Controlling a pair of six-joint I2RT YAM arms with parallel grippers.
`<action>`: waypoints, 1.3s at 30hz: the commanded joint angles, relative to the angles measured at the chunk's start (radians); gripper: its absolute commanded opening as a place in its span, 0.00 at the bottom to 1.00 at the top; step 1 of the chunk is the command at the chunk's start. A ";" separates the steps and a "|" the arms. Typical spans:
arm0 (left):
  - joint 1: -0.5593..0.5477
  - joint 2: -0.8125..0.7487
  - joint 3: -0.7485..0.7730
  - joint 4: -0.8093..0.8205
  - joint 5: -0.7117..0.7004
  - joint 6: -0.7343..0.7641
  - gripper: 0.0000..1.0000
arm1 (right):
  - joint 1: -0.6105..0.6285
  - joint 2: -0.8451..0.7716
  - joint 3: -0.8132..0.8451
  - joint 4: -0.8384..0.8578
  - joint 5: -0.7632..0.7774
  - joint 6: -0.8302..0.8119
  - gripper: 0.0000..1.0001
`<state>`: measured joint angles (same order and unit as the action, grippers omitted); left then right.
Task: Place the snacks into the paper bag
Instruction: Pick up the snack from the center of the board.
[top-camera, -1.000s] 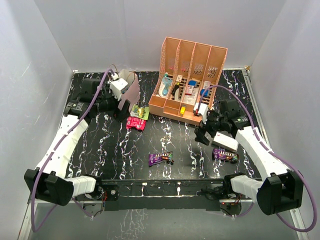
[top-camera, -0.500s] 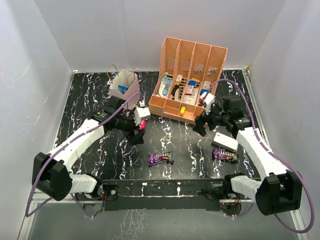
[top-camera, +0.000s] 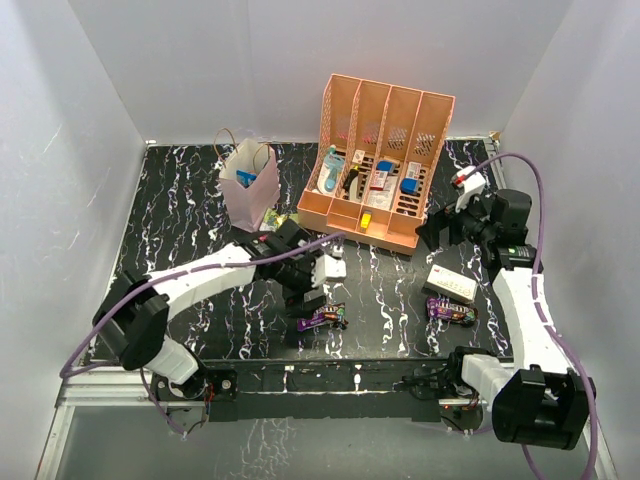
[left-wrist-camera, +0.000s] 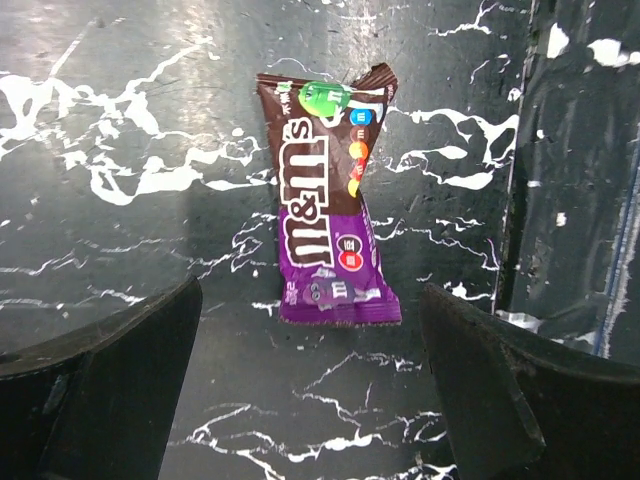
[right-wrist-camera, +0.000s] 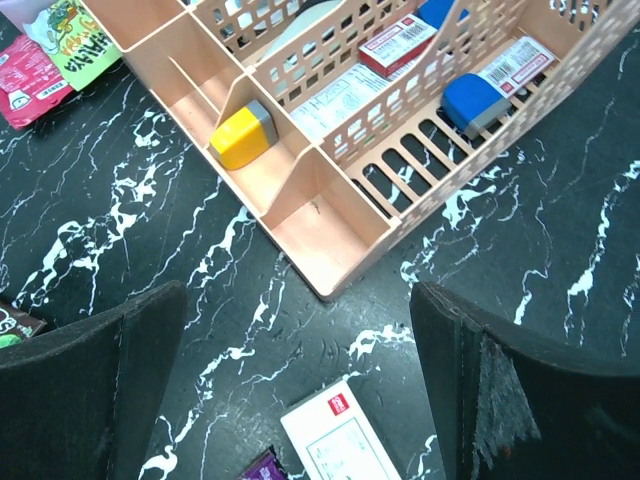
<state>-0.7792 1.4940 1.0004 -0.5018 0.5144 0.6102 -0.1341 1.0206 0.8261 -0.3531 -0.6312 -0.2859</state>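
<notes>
A purple M&M's packet (left-wrist-camera: 330, 200) lies flat on the black marbled table, just ahead of my open, empty left gripper (left-wrist-camera: 310, 400); from above it lies near the front middle (top-camera: 322, 319) with the left gripper (top-camera: 312, 298) over it. A second purple packet (top-camera: 452, 312) lies at the right beside the white box (top-camera: 450, 285). The pale pink paper bag (top-camera: 250, 185) stands upright at the back left with blue packets inside. My right gripper (top-camera: 432, 232) is open and empty, raised by the rack. Green (right-wrist-camera: 75, 40) and pink (right-wrist-camera: 25, 80) packets lie near the rack.
The peach slotted rack (top-camera: 385, 150) stands at the back middle holding bottles, cartons and a yellow item (right-wrist-camera: 240, 135). The white box also shows in the right wrist view (right-wrist-camera: 345, 435). White walls enclose the table on three sides.
My left arm left the paper bag and swung right and forward to the front purple packet. My right arm drew back and up towards the right wall.
</notes>
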 joint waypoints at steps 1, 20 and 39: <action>-0.057 0.047 -0.038 0.086 -0.082 0.000 0.89 | -0.053 -0.034 -0.022 0.073 -0.058 0.013 0.99; -0.168 0.207 -0.055 0.180 -0.244 -0.045 0.67 | -0.078 0.005 -0.047 0.063 -0.133 -0.012 0.99; -0.171 0.084 -0.064 0.078 -0.314 0.003 0.32 | -0.079 0.018 -0.051 0.055 -0.131 -0.028 0.98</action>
<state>-0.9485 1.6493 0.9440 -0.3511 0.2276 0.5934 -0.2058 1.0363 0.7868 -0.3378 -0.7555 -0.2977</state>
